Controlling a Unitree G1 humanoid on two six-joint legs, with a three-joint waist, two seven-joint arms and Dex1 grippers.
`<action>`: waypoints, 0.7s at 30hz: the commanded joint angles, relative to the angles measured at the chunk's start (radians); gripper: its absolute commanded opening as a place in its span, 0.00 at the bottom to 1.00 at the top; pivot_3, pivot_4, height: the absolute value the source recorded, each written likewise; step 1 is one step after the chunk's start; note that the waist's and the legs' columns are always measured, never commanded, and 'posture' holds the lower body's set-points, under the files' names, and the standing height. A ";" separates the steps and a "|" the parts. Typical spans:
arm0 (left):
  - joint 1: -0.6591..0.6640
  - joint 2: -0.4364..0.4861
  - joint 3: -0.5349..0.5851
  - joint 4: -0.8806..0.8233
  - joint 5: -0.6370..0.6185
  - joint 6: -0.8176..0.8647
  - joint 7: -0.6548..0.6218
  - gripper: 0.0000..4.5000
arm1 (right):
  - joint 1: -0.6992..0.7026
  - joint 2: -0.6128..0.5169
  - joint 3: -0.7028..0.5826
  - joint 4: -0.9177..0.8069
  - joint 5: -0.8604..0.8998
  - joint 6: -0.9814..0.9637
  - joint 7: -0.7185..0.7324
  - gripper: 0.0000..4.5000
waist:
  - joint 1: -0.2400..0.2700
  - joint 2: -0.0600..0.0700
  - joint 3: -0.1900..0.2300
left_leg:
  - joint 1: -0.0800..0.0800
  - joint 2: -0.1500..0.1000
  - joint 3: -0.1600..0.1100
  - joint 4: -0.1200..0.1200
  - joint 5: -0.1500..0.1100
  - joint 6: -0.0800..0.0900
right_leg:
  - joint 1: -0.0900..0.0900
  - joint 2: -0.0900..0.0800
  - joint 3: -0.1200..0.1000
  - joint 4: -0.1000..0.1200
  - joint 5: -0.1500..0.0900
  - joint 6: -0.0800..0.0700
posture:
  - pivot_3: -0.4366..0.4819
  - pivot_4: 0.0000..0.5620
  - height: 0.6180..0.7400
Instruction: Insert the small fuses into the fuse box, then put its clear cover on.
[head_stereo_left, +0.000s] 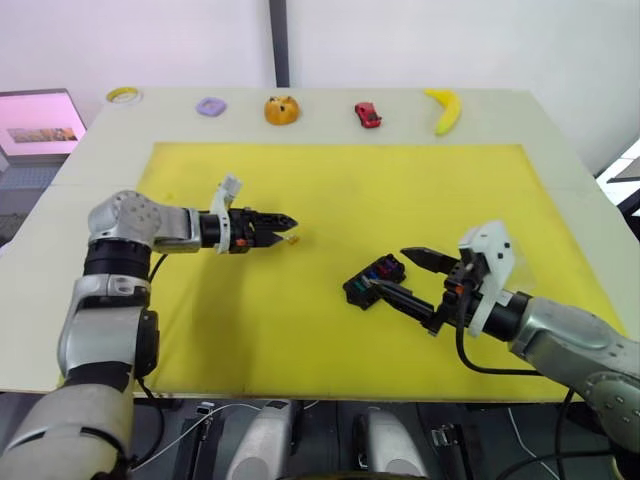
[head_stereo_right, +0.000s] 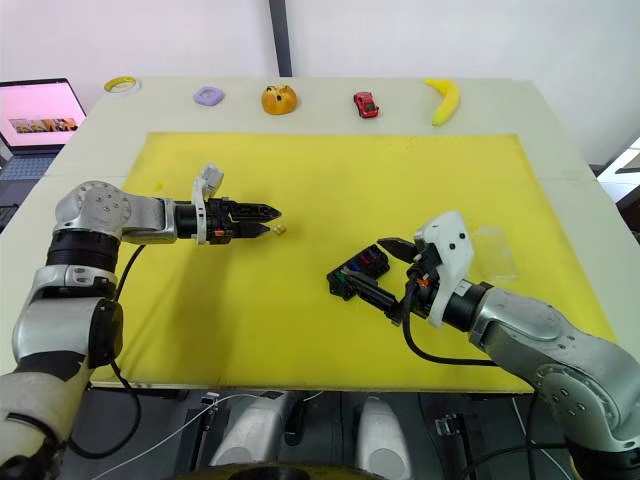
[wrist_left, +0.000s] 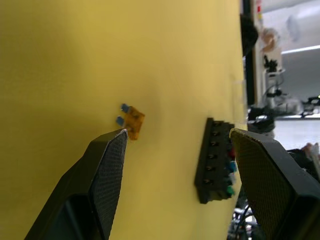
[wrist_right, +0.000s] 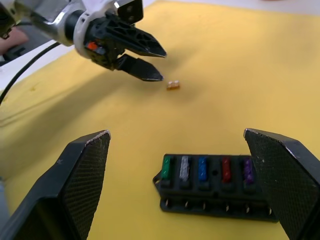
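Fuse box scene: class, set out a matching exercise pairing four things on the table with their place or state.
Things:
1. fuse box
2. loose orange fuse
3. left gripper
4. banana

Places or states:
A. on the bare table beyond the yellow mat's far edge
B. lying on the mat, outside the box
C. on the mat, beyond and below the open jaws of the right gripper, five fuses seated
D. jaws open, tips right by the loose fuse

Pairs: 1-C, 2-B, 3-D, 4-A
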 joint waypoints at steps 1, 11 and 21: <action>-0.098 0.011 -0.071 0.097 0.127 -0.097 -0.162 0.77 | 0.013 -0.012 -0.010 -0.049 -0.010 -0.023 0.026 1.00 | 0.001 0.000 0.000 | 0.000 0.000 0.000 0.000 0.000 0.000 | 0.000 0.000 0.000 0.000 0.000 0.000 | 0.48 0.27 0.96; -0.204 -0.054 -0.138 0.308 0.365 -0.258 -0.401 0.77 | 0.058 -0.001 -0.030 -0.072 -0.029 -0.037 0.015 1.00 | 0.000 0.000 0.000 | -0.001 0.000 0.000 0.000 0.000 0.000 | -0.001 -0.001 0.000 0.000 0.000 0.000 | 0.48 0.27 0.96; -0.225 -0.102 -0.124 0.377 0.500 -0.304 -0.476 0.77 | 0.054 -0.008 -0.039 -0.072 -0.024 -0.036 0.007 1.00 | 0.001 0.000 0.000 | -0.001 0.000 0.000 0.001 0.000 0.001 | 0.000 0.000 0.000 0.000 0.000 0.000 | 0.48 0.27 0.96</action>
